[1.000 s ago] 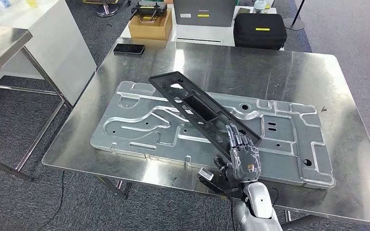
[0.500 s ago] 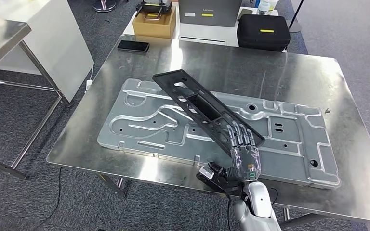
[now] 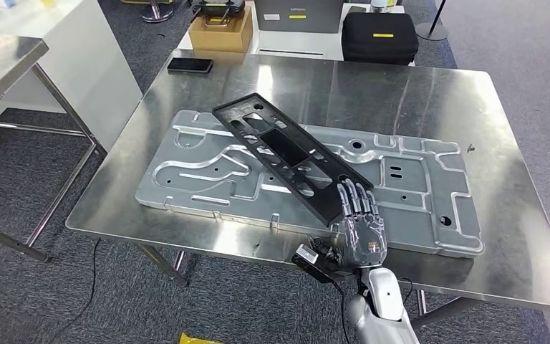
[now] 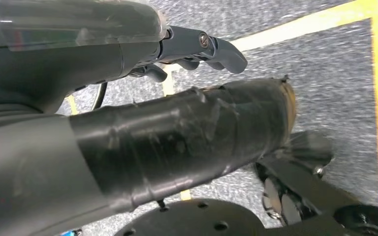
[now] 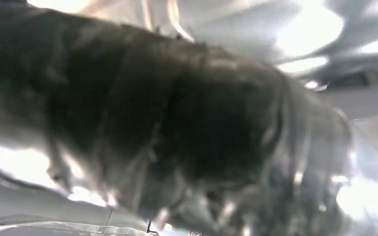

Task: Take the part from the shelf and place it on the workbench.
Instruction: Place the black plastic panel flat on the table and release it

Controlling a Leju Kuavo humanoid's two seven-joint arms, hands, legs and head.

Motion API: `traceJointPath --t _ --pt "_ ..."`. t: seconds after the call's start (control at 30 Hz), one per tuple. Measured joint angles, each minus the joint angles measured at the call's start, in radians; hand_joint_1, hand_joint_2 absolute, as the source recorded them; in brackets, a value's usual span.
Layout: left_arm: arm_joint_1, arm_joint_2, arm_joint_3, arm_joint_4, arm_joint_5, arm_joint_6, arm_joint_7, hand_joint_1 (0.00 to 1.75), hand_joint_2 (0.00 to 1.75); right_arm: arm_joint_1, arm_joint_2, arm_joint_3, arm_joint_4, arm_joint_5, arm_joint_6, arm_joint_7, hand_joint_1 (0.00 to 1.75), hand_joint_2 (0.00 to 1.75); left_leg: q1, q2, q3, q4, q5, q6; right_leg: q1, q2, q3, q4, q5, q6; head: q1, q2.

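Observation:
The long black slotted part (image 3: 279,147) lies slantwise over the big silver stamped plate (image 3: 186,179) on the steel workbench (image 3: 415,93). My right hand (image 3: 360,228) comes in over the bench's near edge and is open over the part's near end, with straight fingers (image 3: 354,201) flat on top of it; what is under the part there is hidden. The right wrist view is a dark blur of that hand (image 5: 177,123) against shiny metal. My left hand (image 4: 177,98) hangs above grey carpet, fingers loosely bent, holding nothing.
A black phone (image 3: 190,64) lies at the bench's far left corner. Beyond the bench stand a cardboard box (image 3: 222,32) and a black case (image 3: 379,37). A second steel table (image 3: 0,64) and a white cabinet (image 3: 93,64) are on the left.
The camera has shifted a little. The part's near end is still under my right fingers, and the part lies over the plate as before.

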Motion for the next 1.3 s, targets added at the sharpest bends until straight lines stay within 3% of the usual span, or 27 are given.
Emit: traceJointPath --t 0.03,0.13,0.2,0.27,0.3,0.33,0.37,0.43,0.47,0.5,0.53,0.6,0.67,0.7,0.77,0.8,0.83,0.9,0.93,0.97,1.0,1.03,1.1,1.17,1.2,1.23,1.3 --pt "0.0 0.0 0.0 0.0 0.0 -0.001 0.0 0.0 0.0 0.0 0.0 0.0 0.002 0.0 0.0 0.0 0.0 0.0 0.0 0.0 0.032 -0.03 0.012 0.002 0.001 0.0 -0.01 0.001 0.008 0.001 0.0 0.0" --pt "-0.004 0.001 0.002 0.0 0.0 -0.006 0.0 0.0 0.0 -0.003 0.0 -0.001 0.006 0.0 0.0 -0.001 0.0 0.0 -0.004 -0.001 0.175 -0.244 0.07 0.017 0.003 0.0 -0.031 0.006 0.029 0.011 0.0 0.0" --pt "-0.006 0.002 0.003 0.0 0.0 -0.011 0.001 0.0 0.0 -0.006 0.0 -0.001 0.008 0.0 0.0 -0.001 0.0 0.0 -0.011 -0.003 0.205 -0.303 0.083 0.029 0.003 0.0 -0.036 0.006 0.043 0.024 0.001 0.0" --pt "-0.004 0.002 0.005 0.0 0.0 -0.015 0.002 0.0 0.0 -0.008 0.0 -0.001 0.01 0.001 0.0 -0.001 0.0 0.0 -0.013 -0.002 0.196 -0.303 0.1 0.041 0.001 0.0 -0.039 0.002 0.056 0.037 0.001 0.0" --pt "-0.004 0.001 0.005 0.0 0.0 -0.016 0.003 0.0 0.0 -0.008 0.0 -0.002 0.011 0.001 0.0 -0.002 0.0 0.0 -0.012 0.001 0.19 -0.305 0.111 0.048 0.0 0.001 -0.044 0.006 0.048 0.042 0.001 0.0" --pt "-0.004 0.001 0.006 0.0 0.0 -0.016 0.003 0.0 0.0 -0.009 0.0 -0.002 0.012 0.001 0.0 -0.002 0.0 0.0 -0.009 0.003 0.181 -0.307 0.124 0.056 -0.001 0.002 -0.053 0.025 0.021 0.047 0.001 0.0" --pt "-0.004 0.001 0.006 0.0 0.001 -0.017 0.004 0.0 0.0 -0.009 0.0 -0.002 0.013 0.0 0.0 -0.002 0.0 0.0 -0.007 0.006 0.169 -0.309 0.137 0.063 -0.002 0.003 -0.067 0.063 -0.024 0.051 0.002 0.0" --pt "-0.005 0.001 0.006 0.0 0.001 -0.017 0.005 0.0 0.0 -0.01 0.0 -0.003 0.015 0.0 0.0 -0.002 0.0 0.0 -0.009 0.008 0.142 -0.307 0.158 0.071 -0.005 0.003 -0.097 0.182 -0.128 0.058 0.003 0.0" --pt "-0.005 0.001 0.006 0.0 0.001 -0.017 0.005 0.0 0.0 -0.01 0.0 -0.003 0.017 0.0 0.0 -0.002 0.0 0.0 -0.01 0.009 0.126 -0.306 0.168 0.072 -0.006 0.003 -0.103 0.238 -0.155 0.061 0.003 0.0" --pt "-0.005 0.001 0.007 0.0 0.001 -0.018 0.006 0.0 0.0 -0.01 -0.001 -0.003 0.019 -0.001 0.0 -0.002 0.0 0.0 -0.01 0.009 0.111 -0.303 0.178 0.07 -0.007 0.003 -0.098 0.271 -0.157 0.063 0.003 0.0" --pt "-0.005 0.001 0.007 0.0 0.001 -0.018 0.006 0.0 0.0 -0.01 -0.001 -0.003 0.021 -0.002 0.0 -0.002 0.0 0.0 -0.01 0.009 0.095 -0.299 0.187 0.068 -0.007 0.003 -0.077 0.271 -0.137 0.064 0.003 0.0" --pt "-0.004 0.0 0.007 0.0 0.001 -0.018 0.007 0.0 0.0 -0.011 -0.001 -0.003 0.022 -0.003 0.0 -0.002 0.0 0.0 -0.01 0.009 0.066 -0.287 0.202 0.063 -0.008 0.003 0.011 0.179 -0.087 0.06 0.003 0.0" --pt "-0.004 -0.001 0.007 0.0 0.001 -0.019 0.007 0.0 0.0 -0.014 0.0 -0.004 0.022 -0.004 -0.001 -0.002 0.0 0.0 -0.013 0.009 0.05 -0.277 0.214 0.053 -0.003 0.003 0.103 0.046 -0.091 0.049 0.003 0.0" --pt "-0.004 -0.001 0.007 0.001 0.001 -0.019 0.008 0.0 0.0 -0.015 0.0 -0.004 0.022 -0.003 -0.001 -0.002 0.0 0.0 -0.013 0.009 0.046 -0.276 0.22 0.047 0.0 0.004 0.126 0.006 -0.103 0.043 0.003 0.0" --pt "-0.002 -0.002 0.008 0.001 0.001 -0.019 0.01 0.0 0.0 -0.014 0.0 -0.004 0.022 -0.001 -0.001 -0.002 0.0 0.0 -0.013 0.008 0.042 -0.281 0.238 0.033 0.003 0.003 0.126 -0.016 -0.1 0.031 0.003 0.0" --pt "-0.001 -0.002 0.008 0.001 0.001 -0.019 0.011 0.0 0.0 -0.012 0.0 -0.005 0.023 0.0 -0.001 -0.002 0.0 0.0 -0.012 0.006 0.037 -0.28 0.237 0.027 0.001 0.001 0.119 -0.02 -0.088 0.024 0.003 0.0" --pt "0.0 -0.002 0.008 0.001 0.001 -0.019 0.012 0.0 0.0 -0.01 0.0 -0.005 0.023 0.001 -0.001 -0.002 0.0 0.0 -0.011 0.005 0.029 -0.269 0.217 0.022 -0.001 0.0 0.109 -0.024 -0.075 0.016 0.002 0.0" --pt "0.002 -0.002 0.008 0.001 0.002 -0.019 0.014 0.0 0.0 -0.006 0.001 -0.007 0.023 0.0 -0.001 -0.004 0.0 0.0 -0.009 0.003 0.004 -0.192 0.123 0.013 -0.005 -0.003 0.083 -0.028 -0.048 0.004 0.001 0.0" --pt "0.002 -0.002 0.008 0.001 0.002 -0.019 0.015 0.0 0.0 -0.003 0.001 -0.01 0.023 0.0 -0.001 -0.004 0.0 0.0 -0.008 0.003 -0.008 -0.129 0.07 0.009 -0.004 -0.003 0.066 -0.028 -0.035 0.0 0.0 0.0" --pt "0.003 -0.003 0.008 0.001 0.002 -0.019 0.016 0.0 0.0 0.001 0.001 -0.015 0.023 -0.003 -0.001 -0.006 0.0 0.0 -0.007 0.003 -0.016 -0.067 0.036 0.005 -0.003 -0.004 0.049 -0.027 -0.023 0.0 0.0 0.0" --pt "0.003 -0.003 0.008 0.001 0.003 -0.018 0.016 0.0 0.0 0.006 0.001 -0.022 0.023 -0.007 -0.001 -0.009 0.0 0.0 -0.007 0.003 -0.014 -0.022 0.028 0.003 -0.002 -0.005 0.033 -0.025 -0.011 0.001 0.0 0.0" --pt "0.002 -0.003 0.009 0.001 0.005 -0.017 0.017 0.0 0.0 0.011 0.001 -0.03 0.024 -0.015 -0.001 -0.014 0.0 0.0 -0.007 0.003 -0.001 -0.006 0.045 0.002 -0.002 -0.006 0.016 -0.022 0.0 0.003 0.0 0.0" --pt "0.002 -0.003 0.011 0.001 0.01 -0.015 0.017 0.0 0.0 0.021 0.001 -0.052 0.026 -0.035 -0.001 -0.03 0.0 0.0 -0.006 0.002 0.076 -0.075 0.1 0.003 -0.003 -0.007 -0.016 -0.012 0.019 0.009 -0.001 0.0" --pt "0.001 -0.003 0.012 0.001 0.015 -0.014 0.017 0.0 0.0 0.029 0.002 -0.08 0.027 -0.062 -0.001 -0.052 0.0 0.0 -0.01 0.0 0.183 -0.219 0.097 0.012 -0.001 -0.006 -0.04 0.001 0.036 0.019 0.0 0.0" --pt "0.0 -0.003 0.014 0.001 0.017 -0.013 0.017 0.0 0.0 0.032 0.002 -0.096 0.028 -0.075 -0.001 -0.065 0.0 0.0 -0.012 -0.001 0.215 -0.272 0.083 0.018 0.0 -0.006 -0.045 0.004 0.044 0.025 0.0 0.0" --pt "0.0 -0.004 0.015 0.001 0.019 -0.011 0.017 0.0 0.0 0.036 0.002 -0.113 0.028 -0.089 -0.002 -0.078 0.0 0.0 -0.015 -0.002 0.229 -0.3 0.071 0.026 0.001 -0.007 -0.047 0.003 0.053 0.03 0.0 0.0" --pt "0.002 -0.007 0.02 0.001 0.021 -0.007 0.019 0.0 0.0 0.046 0.003 -0.159 0.032 -0.119 -0.002 -0.102 0.0 0.0 -0.015 -0.001 0.218 -0.307 0.084 0.046 0.0 -0.007 -0.049 0.0 0.065 0.043 0.001 0.0"
